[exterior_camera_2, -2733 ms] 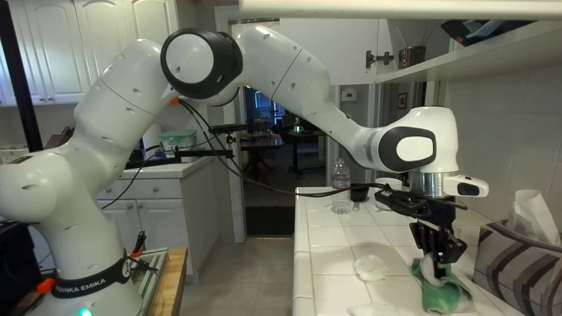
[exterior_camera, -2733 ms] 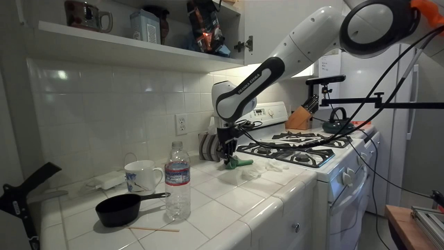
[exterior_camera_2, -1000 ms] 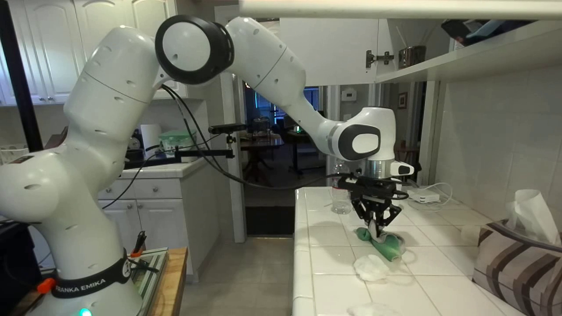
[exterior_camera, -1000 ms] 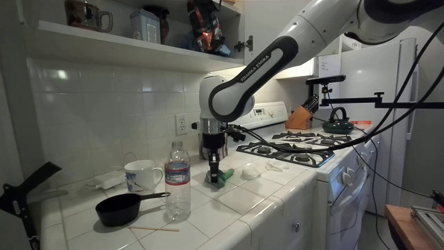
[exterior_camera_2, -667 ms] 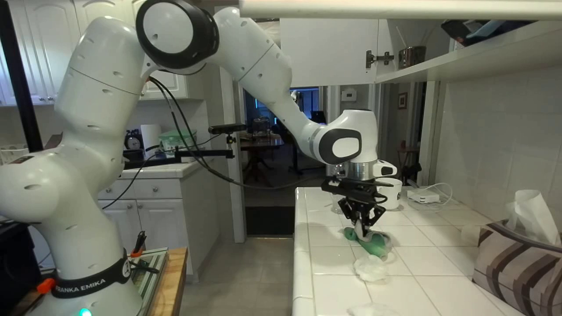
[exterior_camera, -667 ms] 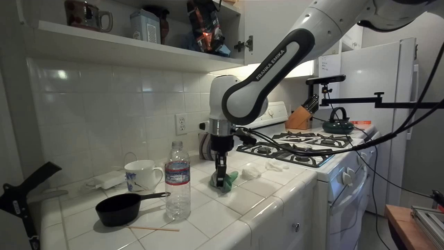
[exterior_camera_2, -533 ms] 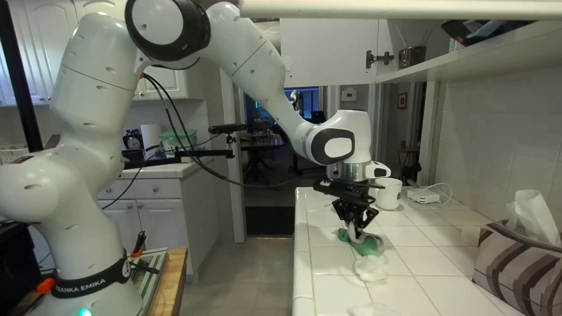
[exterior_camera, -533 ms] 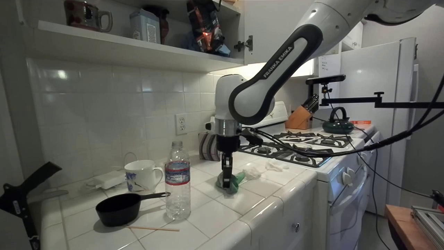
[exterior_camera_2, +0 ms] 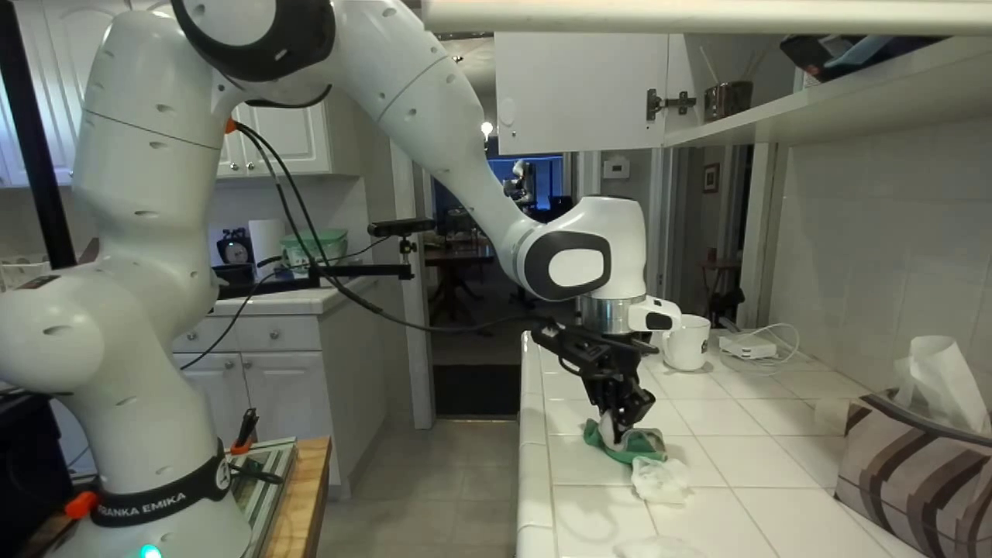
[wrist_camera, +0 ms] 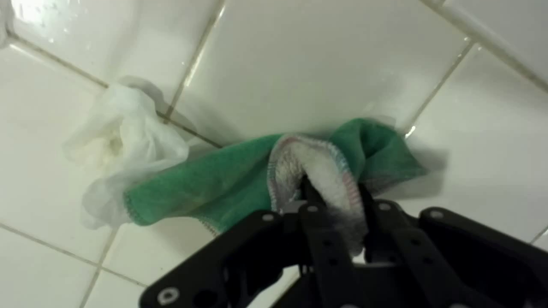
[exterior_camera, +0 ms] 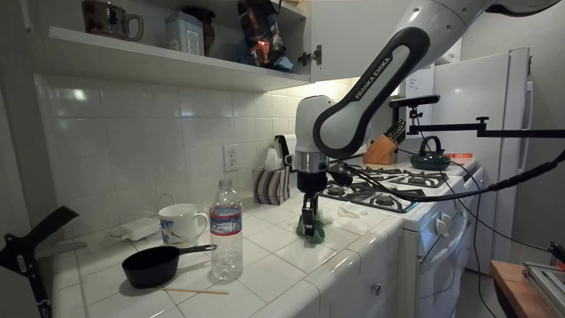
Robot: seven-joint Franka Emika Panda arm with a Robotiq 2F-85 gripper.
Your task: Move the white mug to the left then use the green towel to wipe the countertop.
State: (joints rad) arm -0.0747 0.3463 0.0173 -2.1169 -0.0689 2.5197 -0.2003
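The towel point(wrist_camera: 244, 175) lies on the countertop point(wrist_camera: 308, 68), apparently touching tissue point(wrist_camera: 132, 137).

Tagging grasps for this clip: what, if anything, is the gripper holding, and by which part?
The gripper holds the green towel by an upturned whitish flap near its middle.

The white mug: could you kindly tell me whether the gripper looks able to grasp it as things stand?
Probably not yet: the gripper is shut on the green towel and would need to release that first, though nothing else seems to block the way to the white mug.
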